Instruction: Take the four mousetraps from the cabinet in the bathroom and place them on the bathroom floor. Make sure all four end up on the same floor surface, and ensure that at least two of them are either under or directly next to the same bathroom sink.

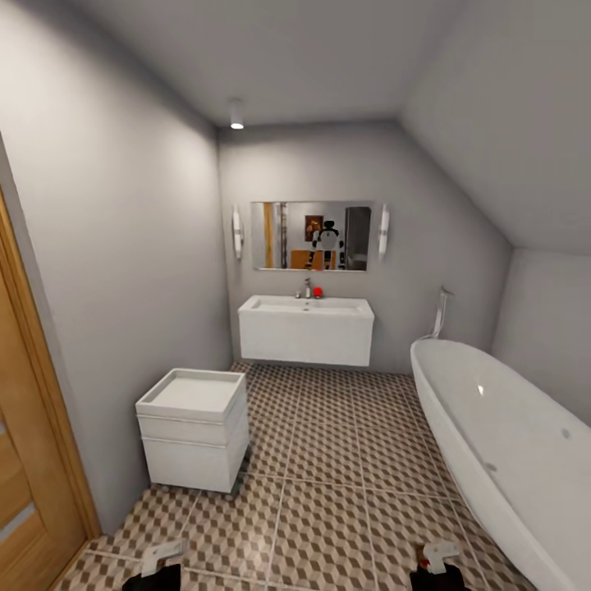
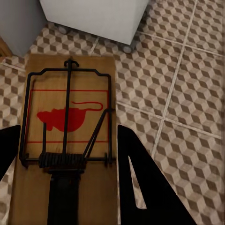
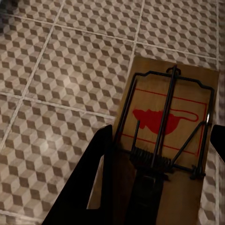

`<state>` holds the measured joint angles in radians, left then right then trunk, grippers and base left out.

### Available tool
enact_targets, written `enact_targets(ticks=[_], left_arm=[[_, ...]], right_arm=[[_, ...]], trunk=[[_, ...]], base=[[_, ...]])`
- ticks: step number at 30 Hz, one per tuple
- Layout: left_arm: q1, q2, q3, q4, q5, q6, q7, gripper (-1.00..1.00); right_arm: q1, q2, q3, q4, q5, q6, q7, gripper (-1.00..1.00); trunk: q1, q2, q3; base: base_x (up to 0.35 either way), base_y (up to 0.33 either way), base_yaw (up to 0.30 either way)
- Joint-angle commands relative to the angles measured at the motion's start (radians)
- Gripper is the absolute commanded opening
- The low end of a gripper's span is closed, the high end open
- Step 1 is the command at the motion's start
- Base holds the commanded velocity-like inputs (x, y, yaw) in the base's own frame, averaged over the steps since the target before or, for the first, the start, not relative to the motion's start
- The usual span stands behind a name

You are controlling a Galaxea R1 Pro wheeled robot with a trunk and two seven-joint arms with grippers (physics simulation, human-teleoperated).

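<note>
Currently: left gripper clamps a flat brown wooden mousetrap — right gripper clamps another wooden mousetrap — above cube-patterned tile floor.

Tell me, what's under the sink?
Under the sink there's a gap with patterned floor tiles, nothing lying there. The darkest part by the wall is still light enough to see.

At the bottom of the head view, the left gripper and the right gripper each show as a pale grey, blocky bracket with a small dark slot, mounted on a glossy black housing. The right one has a small red spot at its base. In both wrist views the jaws are flat matte-black plates, each pierced by a narrow triangular cut-out.
</note>
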<state>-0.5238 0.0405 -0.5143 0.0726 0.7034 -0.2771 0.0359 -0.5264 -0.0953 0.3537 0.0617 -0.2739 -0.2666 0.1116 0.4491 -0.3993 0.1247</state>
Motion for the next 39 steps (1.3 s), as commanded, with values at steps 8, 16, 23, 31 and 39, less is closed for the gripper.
enact_targets(ticks=[8,16,23,31,39], left_arm=[[-0.001,-0.001,-0.006,0.003,-0.004,-0.004,0.006,-1.00],[-0.001,-0.001,-0.006,0.003,-0.004,-0.004,0.006,-1.00],[-0.001,-0.001,-0.006,0.003,-0.004,-0.004,0.006,-1.00],[-0.001,-0.001,-0.006,0.003,-0.004,-0.005,0.005,-1.00],[-0.001,0.001,-0.006,0.003,-0.004,-0.005,0.005,-1.00]], right_arm=[[-0.001,0.000,0.005,0.004,-0.013,-0.006,0.011,-1.00],[-0.001,0.000,0.005,0.004,-0.013,-0.006,0.011,-1.00],[-0.001,0.000,0.005,0.004,-0.013,-0.006,0.011,-1.00],[-0.001,0.000,0.005,0.004,-0.013,-0.006,0.011,-1.00],[-0.001,0.000,0.005,0.004,-0.013,-0.006,0.011,-1.00]], trunk=[[0.001,-0.001,0.000],[0.001,-0.001,0.000],[0.001,-0.001,0.000],[0.001,-0.001,0.003],[0.001,-0.001,0.003]], base=[[0.316,-0.181,-0.003],[0.316,-0.177,-0.121],[0.316,-0.167,-0.021],[0.317,-0.119,-0.182],[0.326,-0.006,-0.017]])
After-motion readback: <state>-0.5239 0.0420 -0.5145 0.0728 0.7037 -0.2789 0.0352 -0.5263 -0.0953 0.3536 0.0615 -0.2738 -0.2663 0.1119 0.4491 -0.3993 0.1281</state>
